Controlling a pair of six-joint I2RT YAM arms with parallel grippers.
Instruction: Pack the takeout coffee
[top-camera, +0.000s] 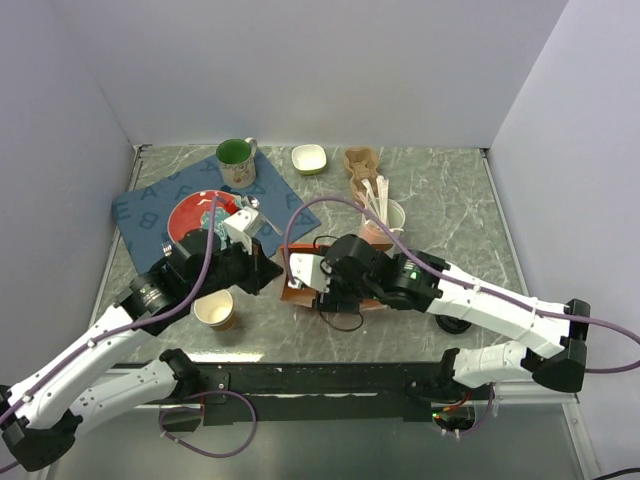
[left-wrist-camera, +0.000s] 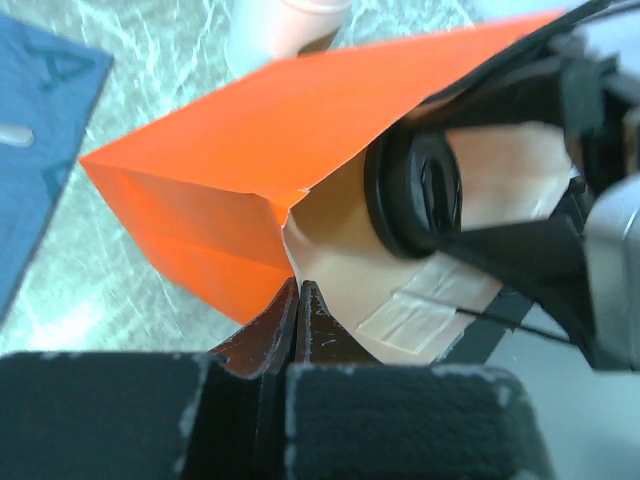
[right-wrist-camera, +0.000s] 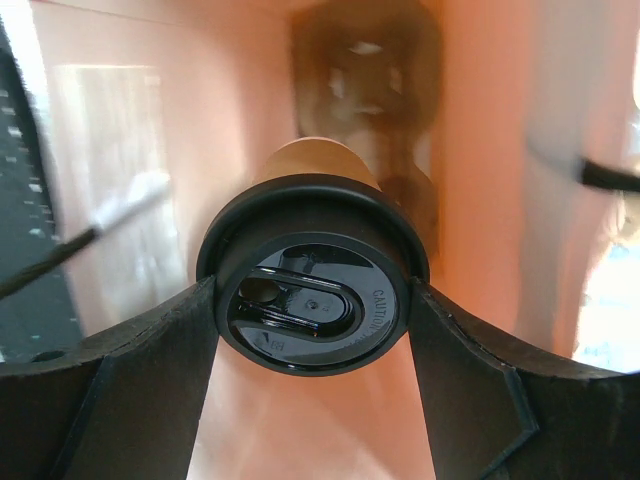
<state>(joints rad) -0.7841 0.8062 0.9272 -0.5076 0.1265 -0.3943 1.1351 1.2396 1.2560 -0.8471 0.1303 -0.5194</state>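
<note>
The takeout coffee (right-wrist-camera: 300, 235), a brown paper cup with a black lid, is held lid up inside the orange paper bag (right-wrist-camera: 330, 420). My right gripper (right-wrist-camera: 312, 305) is shut on the coffee's lid, one finger at each side. In the left wrist view the lid (left-wrist-camera: 420, 190) shows in the bag's open mouth. The bag (left-wrist-camera: 270, 140) stands upright. My left gripper (left-wrist-camera: 298, 300) is shut on the left edge of the bag's mouth. In the top view the bag (top-camera: 296, 288) sits between both grippers, and the coffee is hidden there.
A lidless tan cup (top-camera: 215, 310) stands near my left arm. A red plate (top-camera: 195, 220) lies on a blue mat (top-camera: 150, 205). A green mug (top-camera: 236, 160), a small bowl (top-camera: 309, 158), a brown carrier (top-camera: 361, 165) and a cup of stirrers (top-camera: 383, 218) stand behind.
</note>
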